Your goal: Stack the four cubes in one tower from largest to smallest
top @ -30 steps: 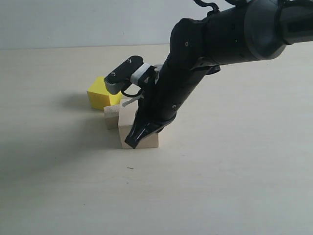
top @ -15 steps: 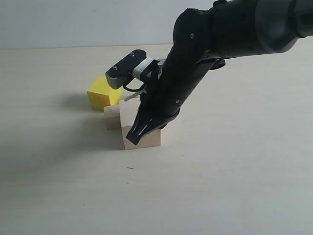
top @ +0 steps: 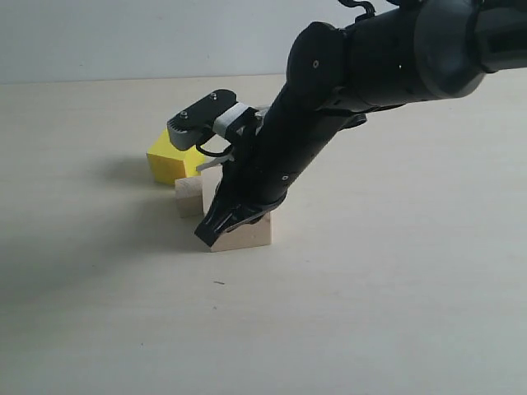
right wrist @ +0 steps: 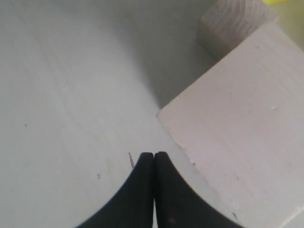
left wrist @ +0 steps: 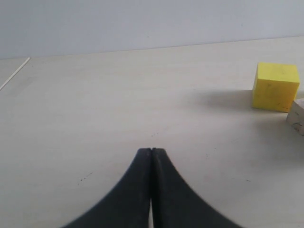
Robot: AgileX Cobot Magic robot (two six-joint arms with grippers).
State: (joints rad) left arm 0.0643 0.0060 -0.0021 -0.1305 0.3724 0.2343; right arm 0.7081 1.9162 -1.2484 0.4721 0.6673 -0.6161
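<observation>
The big pale wood cube rests on the table, mostly hidden in the exterior view behind my right arm. My right gripper is shut and empty, its tips low by the cube's front left corner. Behind that cube sits a smaller pale wood cube, and farther back the yellow cube. Off to the side of the yellow cube, my left gripper hovers shut and empty over bare table. It does not show in the exterior view.
The pale tabletop stretches to the front and to the right of the cubes. A table edge shows in the left wrist view. A light wall stands behind.
My right gripper's tips have slid left across the front of the big cube to its left corner. The big cube has shifted slightly to the right. The other cubes have not moved.
</observation>
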